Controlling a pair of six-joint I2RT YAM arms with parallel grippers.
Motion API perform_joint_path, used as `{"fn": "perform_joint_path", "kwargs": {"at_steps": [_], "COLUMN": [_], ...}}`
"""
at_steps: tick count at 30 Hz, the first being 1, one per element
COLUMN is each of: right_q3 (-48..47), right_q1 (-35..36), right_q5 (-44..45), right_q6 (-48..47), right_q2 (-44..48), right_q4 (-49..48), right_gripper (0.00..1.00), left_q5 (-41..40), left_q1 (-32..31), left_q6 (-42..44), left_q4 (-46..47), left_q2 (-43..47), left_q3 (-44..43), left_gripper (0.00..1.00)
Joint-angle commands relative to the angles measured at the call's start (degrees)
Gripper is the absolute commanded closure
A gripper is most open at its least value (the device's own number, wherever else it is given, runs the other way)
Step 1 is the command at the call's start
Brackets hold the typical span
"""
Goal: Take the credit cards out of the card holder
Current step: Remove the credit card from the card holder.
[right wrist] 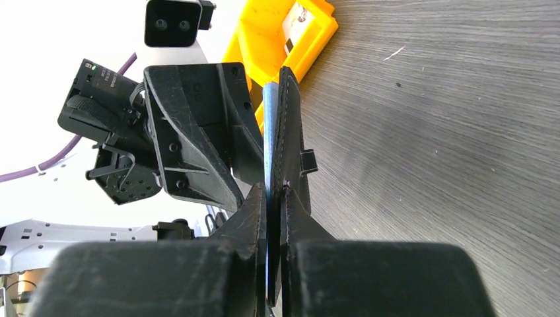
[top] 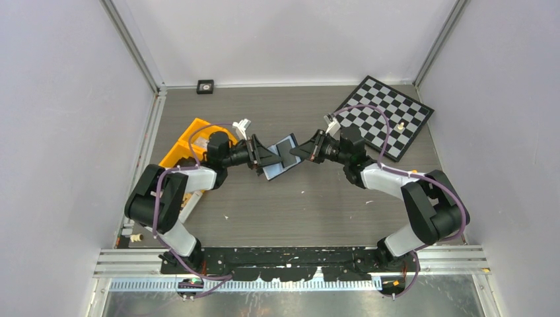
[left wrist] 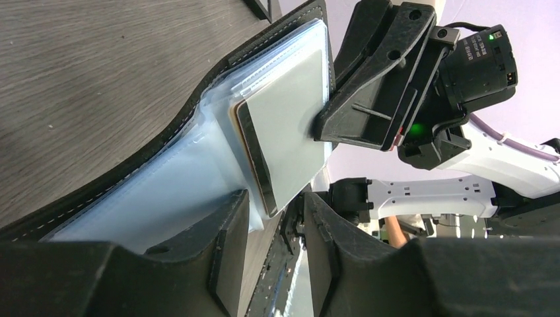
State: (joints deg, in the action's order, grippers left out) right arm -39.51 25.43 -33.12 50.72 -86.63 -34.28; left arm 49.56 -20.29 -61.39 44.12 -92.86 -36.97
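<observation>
The card holder is held open between the two claws.
Its edge and the credit cards are pinched by the closed right claw; the stack's corner is seen between the left claw's fingers, but whether it is gripped cannot be told.

The left arm and the right arm bend outward at the elbows. Their forearms converge over mid-table, so the wrists face each other. The left gripper has its fingers set apart, with a clear gap between them. The right gripper has its fingers pressed nearly together, pinching the edge of the card holder.
</observation>
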Motion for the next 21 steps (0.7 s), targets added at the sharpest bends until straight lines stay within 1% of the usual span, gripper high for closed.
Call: {"fn": "perform_joint_path", "kwargs": {"at_steps": [1,7,12,14,15,17,19,21], "right_q3": [-0.64,-0.52,-0.66,-0.63,-0.53,-0.05,0.69,1.12], "right_q1": [0.99,0.97,1.02,0.97,1.03,1.02,1.02,0.94], "right_q5": [-2.64,-3.14,-2.54,-1.06,-0.26,0.90,1.92,2.92], "right_q6": [0.90,1.48,1.08,-0.20,-0.77,-1.38,-1.54,-1.65], "right_q2": [1.17,0.70,0.94,1.85,2.39,3.59,4.63,5.58], "right_q4": [-6.56,-7.60,-6.56,-4.69,-3.80,-3.21,-3.32,-3.20], "right_gripper": [0.99,0.99,1.00,1.00,1.00,1.00,0.99,1.00], "left_q5": [1.33,2.78,2.69,0.85,-1.22,-6.04,-11.41,-12.56], "left_q1": [-0.38,-0.36,-0.36,-0.28,-0.27,-0.27,-0.27,-0.28], "left_q6": [-1.12,-4.21,-3.54,-0.43,3.14,9.38,13.53,14.30], "left_q4": [3.65,8.19,7.83,2.96,-1.41,-13.08,-25.13,-28.80], "left_q2": [-1.27,-2.83,-1.30,0.91,2.38,5.41,6.99,5.71], "left_q3": [-2.12,-2.01,-1.77,-1.54,-1.71,-2.78,-4.11,-5.35], "left_gripper": [0.62,0.62,0.63,0.63,0.63,0.63,0.65,0.66]}}
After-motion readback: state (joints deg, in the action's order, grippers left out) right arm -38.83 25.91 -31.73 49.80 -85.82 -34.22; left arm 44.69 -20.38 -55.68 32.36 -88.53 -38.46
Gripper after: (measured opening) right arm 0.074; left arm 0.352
